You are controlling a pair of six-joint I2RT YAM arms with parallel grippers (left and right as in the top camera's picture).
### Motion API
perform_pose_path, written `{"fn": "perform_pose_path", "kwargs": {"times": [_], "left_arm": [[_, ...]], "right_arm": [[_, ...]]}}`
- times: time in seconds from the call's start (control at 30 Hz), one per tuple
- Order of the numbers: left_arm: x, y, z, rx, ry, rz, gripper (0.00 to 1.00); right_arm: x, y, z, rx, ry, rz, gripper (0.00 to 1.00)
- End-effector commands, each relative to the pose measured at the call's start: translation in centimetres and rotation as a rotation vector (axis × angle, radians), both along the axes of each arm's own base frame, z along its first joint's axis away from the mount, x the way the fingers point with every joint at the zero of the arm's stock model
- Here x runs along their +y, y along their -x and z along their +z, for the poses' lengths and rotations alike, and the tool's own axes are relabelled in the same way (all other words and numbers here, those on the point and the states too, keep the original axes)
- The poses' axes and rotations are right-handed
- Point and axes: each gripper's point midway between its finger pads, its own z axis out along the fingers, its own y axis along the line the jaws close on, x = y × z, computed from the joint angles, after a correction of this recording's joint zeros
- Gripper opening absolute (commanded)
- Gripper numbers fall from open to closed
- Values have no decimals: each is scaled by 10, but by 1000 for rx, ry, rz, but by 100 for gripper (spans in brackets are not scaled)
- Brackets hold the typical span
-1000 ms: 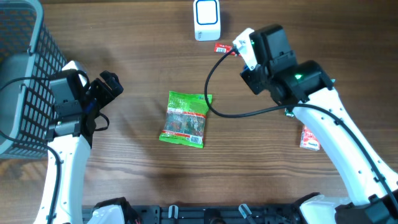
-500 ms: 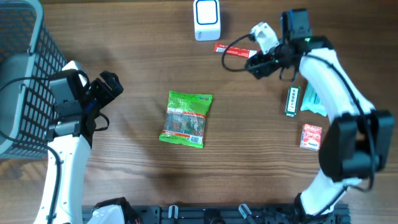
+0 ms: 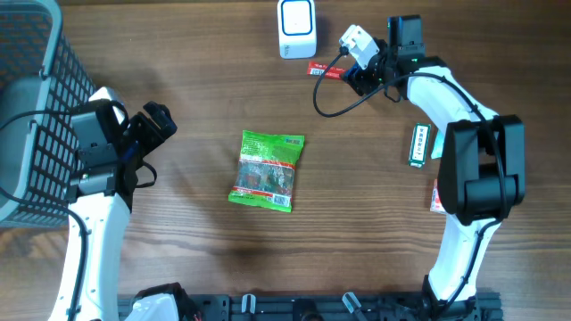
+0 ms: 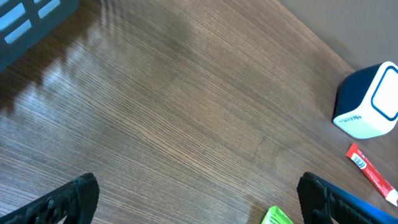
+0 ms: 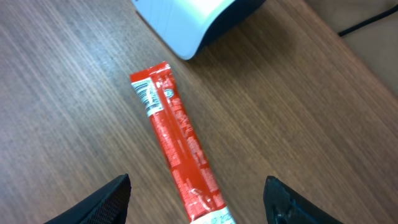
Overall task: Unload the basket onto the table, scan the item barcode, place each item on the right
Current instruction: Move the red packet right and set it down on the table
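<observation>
The right arm reached to the far side of the table with the right gripper (image 5: 200,202) released, its fingers spread on either side of one end of the red stick packet (image 5: 177,143). The packet lay flat just right of the white-and-blue scanner (image 3: 295,27). The left arm was bent beside the mesh basket (image 3: 36,134), and the left gripper (image 4: 198,202) hung wide open over bare wood, grasping nothing. The packet's white print was too small to read, and the table (image 3: 178,250) was brown woodgrain, with a green snack bag (image 3: 266,169) near its middle.

Left tool (image 4: 196,194) spread wide; scanner (image 4: 367,102) near red stick (image 4: 371,172)
</observation>
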Motion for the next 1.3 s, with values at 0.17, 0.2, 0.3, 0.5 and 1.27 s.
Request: {"fn": "perform_pose_path", "kwargs": {"times": [0.17, 0.2, 0.3, 0.5, 1.27], "left_arm": [[3, -2, 4, -9, -17, -3, 100], [3, -2, 4, -9, -17, -2, 100], [3, -2, 4, -9, -17, -3, 100], [3, -2, 4, -9, -17, -3, 100], [3, -2, 4, -9, -17, -3, 100]], "right_arm": [[-5, 1, -56, 85, 24, -3, 69], [-5, 2, -61, 95, 25, -2, 68], [-6, 6, -68, 120, 28, -3, 61], [-9, 33, -81, 247, 44, -3, 15], [-64, 215, -19, 1035, 190, -709, 5]]}}
